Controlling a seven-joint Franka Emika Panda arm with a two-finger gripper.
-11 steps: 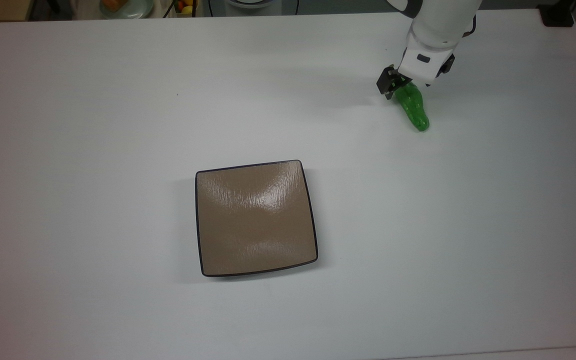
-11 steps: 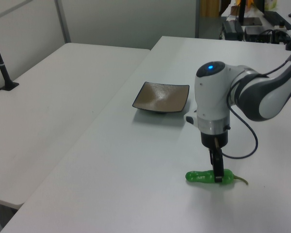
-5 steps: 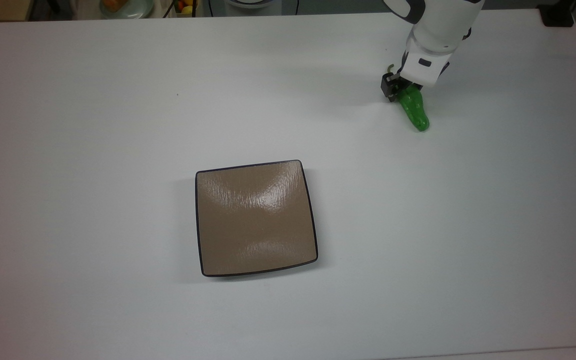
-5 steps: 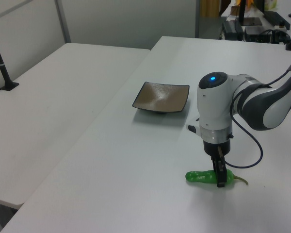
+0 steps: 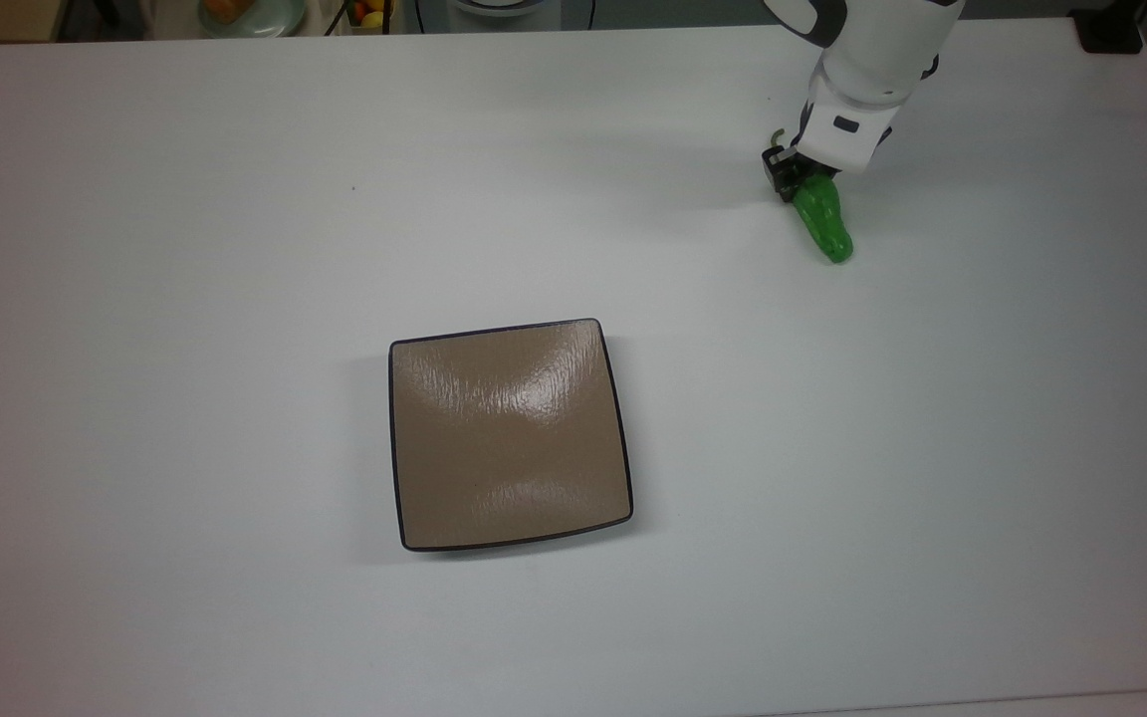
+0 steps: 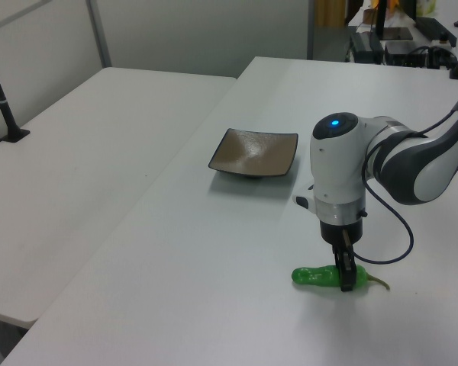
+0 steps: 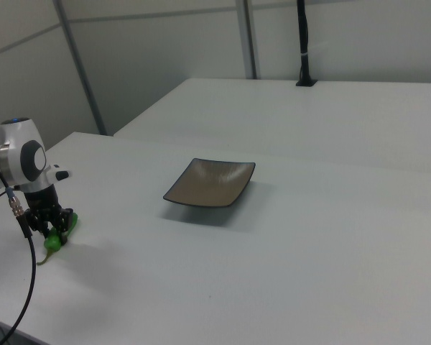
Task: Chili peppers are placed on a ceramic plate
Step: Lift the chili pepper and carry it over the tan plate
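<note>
We see one container here, the ceramic plate, a square, shallow, tan-brown dish with a thin dark rim, sitting flat on the white table. Nothing lies in it; its rippled, glossy inside shows bare in all three views.

We count one plate, one chili pepper and one gripper.

The gripper points straight down at the table, and its dark fingers stand on either side of the pepper's stem end, drawn in close against the green flesh. From the top view and the left view we judge them closed on the pepper, though the pepper's whole length looks to rest on the table surface.

Taken from the gripper, the pepper lies directly under it and between its fingers. In the top view the green body runs from the fingers down and toward the top view's right. In the left view the body extends from the fingers toward the left view's left, and the thin brownish stem pokes out on the other side. In the right view the pepper sits just below the fingers.

The plate stands well apart from the gripper: in the top view it is far down and toward the top view's left of the fingers, with bare table between the two.
</note>
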